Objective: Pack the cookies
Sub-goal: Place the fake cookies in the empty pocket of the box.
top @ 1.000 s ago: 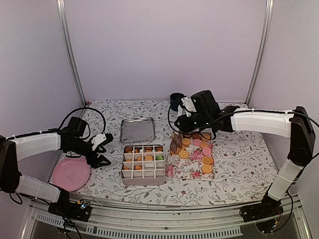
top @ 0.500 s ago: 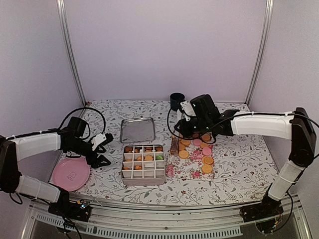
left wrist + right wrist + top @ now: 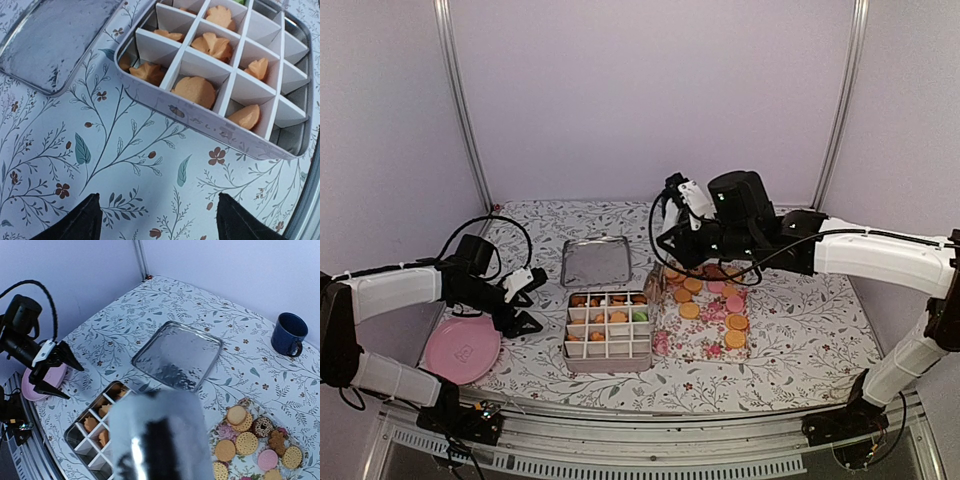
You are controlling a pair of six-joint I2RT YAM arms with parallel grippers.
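The cookies [image 3: 705, 300] are round orange-tan, pink and dark discs on a floral tray [image 3: 670, 340]; the right wrist view shows the cookies [image 3: 236, 415] there too. More cookies [image 3: 195, 90] lie in a divided tin box [image 3: 210, 122], which sits left of the tray in the top view [image 3: 608, 360]. My right gripper [image 3: 665, 245] hangs above the tray's far left corner. In the right wrist view a blurred silvery shape [image 3: 160, 440] hides its fingers. My left gripper [image 3: 157, 200] stands open over bare cloth left of the box, holding nothing.
The tin lid [image 3: 595, 262] lies behind the box. A pink plate [image 3: 462, 350] sits at the near left by the left arm. A dark blue cup [image 3: 291, 334] stands at the back behind the tray. The enclosure walls are close on all sides.
My right gripper has risen from the tray and swung left, and the arm now stretches across the back. The left arm has not moved.
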